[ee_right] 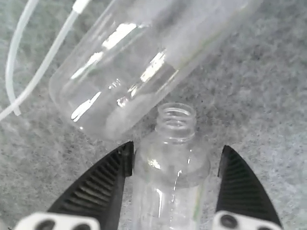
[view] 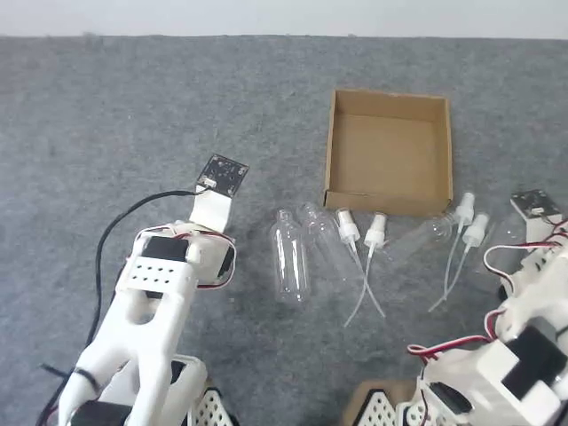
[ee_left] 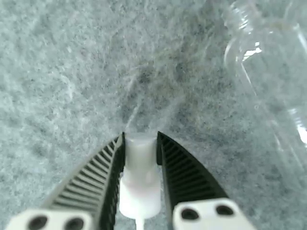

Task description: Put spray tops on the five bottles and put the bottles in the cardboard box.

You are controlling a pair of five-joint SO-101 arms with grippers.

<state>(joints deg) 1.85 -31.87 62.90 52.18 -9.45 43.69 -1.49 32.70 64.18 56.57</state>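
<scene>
Clamped the left end effector [ee_left: 140,137] tight on a white spray top [ee_left: 140,179], fingers pressed to both sides. Held the right end effector [ee_right: 178,149] wide open astride an uncapped bottle [ee_right: 170,165], not squeezing it. Further out on the grey bench [view: 133,115], found clear bottles [view: 289,257] and loose spray tops [view: 348,229] lying flat. Beyond them, saw the cardboard box [view: 388,201], open-topped.

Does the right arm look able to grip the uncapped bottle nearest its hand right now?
Probably yes. The right hand is open, with the uncapped bottle lying between its fingers and nothing else in the gap. Another clear bottle lies just past its neck, but not in the closing path.
</scene>
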